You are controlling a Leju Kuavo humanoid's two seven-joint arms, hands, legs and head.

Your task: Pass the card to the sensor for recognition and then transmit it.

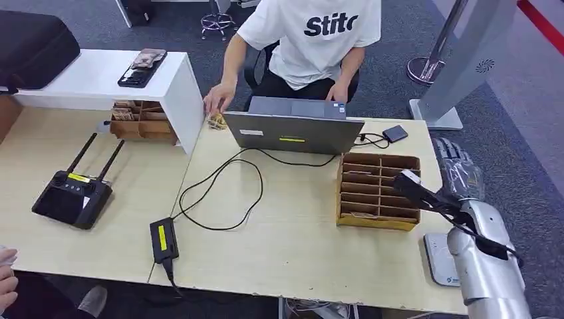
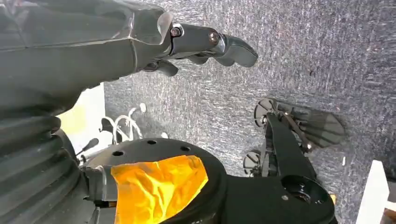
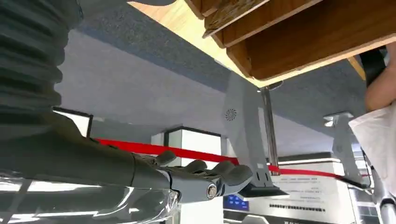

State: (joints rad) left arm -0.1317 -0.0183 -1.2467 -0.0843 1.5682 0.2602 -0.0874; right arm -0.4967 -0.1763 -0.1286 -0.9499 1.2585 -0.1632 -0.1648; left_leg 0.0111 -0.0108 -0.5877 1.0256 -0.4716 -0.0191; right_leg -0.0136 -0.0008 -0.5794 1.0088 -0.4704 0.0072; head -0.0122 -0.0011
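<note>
My right hand is raised just past the table's right edge, beside a cardboard slotted box, fingers spread and holding nothing. Seen from the right wrist, the same hand is stretched out with the box close by it. A flat white sensor pad lies on the table near its front right corner, partly hidden by my right forearm. My left hand hangs over grey carpet with its fingers apart and nothing in them. I cannot make out a card in the box's slots.
A person in a white T-shirt sits behind an open laptop. Black cables and a power brick cross the middle of the table. A remote controller lies at the left, a second slotted box under a white shelf.
</note>
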